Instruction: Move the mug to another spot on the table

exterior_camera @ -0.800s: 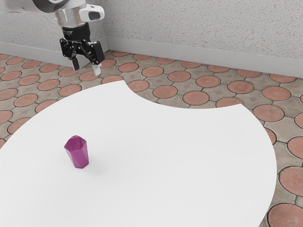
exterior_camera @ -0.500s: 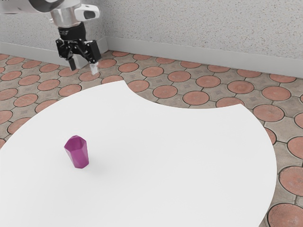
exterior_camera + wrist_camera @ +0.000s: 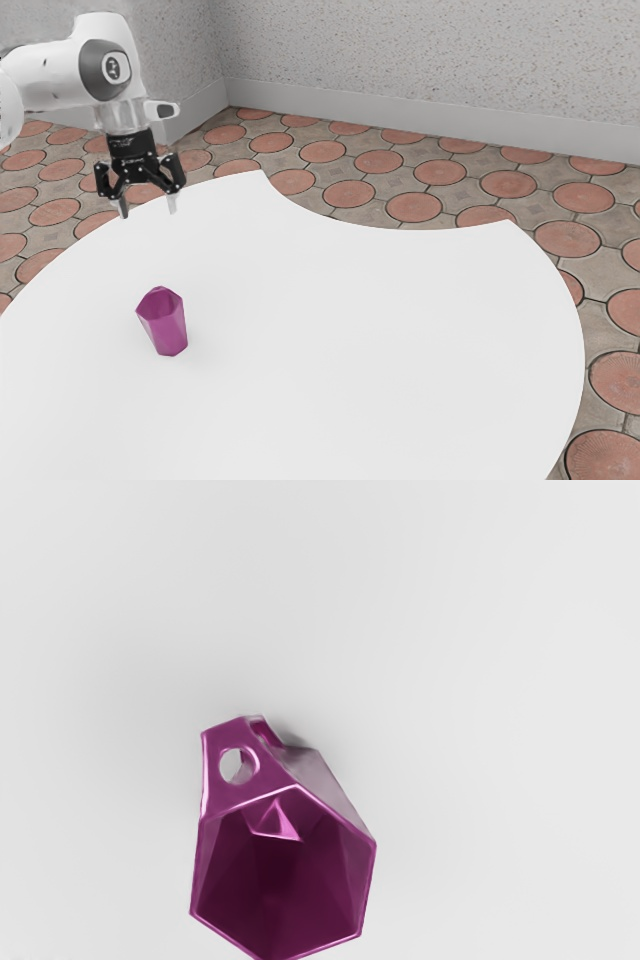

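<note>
Nearest the exterior camera is the round white table [image 3: 400, 330]. On the part of it toward the exterior view's left stands the task's thing, a small magenta faceted mug [image 3: 163, 322]. It is upright, so its long axis runs vertical, and its body widens a little from base to rim. Bare tabletop lies all around it and nothing touches it.

The wrist view looks down into the same mug [image 3: 285, 870]. Its angular mouth is open to the hand, and a flat handle tab [image 3: 240, 763] pierced by a round hole juts from one side. The table [image 3: 450, 630] shows plain white around it.

Farther back, over the table's far edge at the exterior view's left, hangs the black two-finger gripper [image 3: 148, 208] on the white and grey arm [image 3: 70, 75]. Its fingers [image 3: 172, 200] point downward and stand spread wide, with nothing between them and nothing touched. The mug lies below the gripper and toward the camera from it, well apart, with a stretch of clear table between the two.

By my judgement the coming move turns on that offset. The hand has to travel toward the mug and come down until the spread fingers straddle its faceted sides, keeping off the handle tab.

Beyond the table lie the terracotta floor tiles [image 3: 450, 180] and the grey speckled wall [image 3: 450, 50].
</note>
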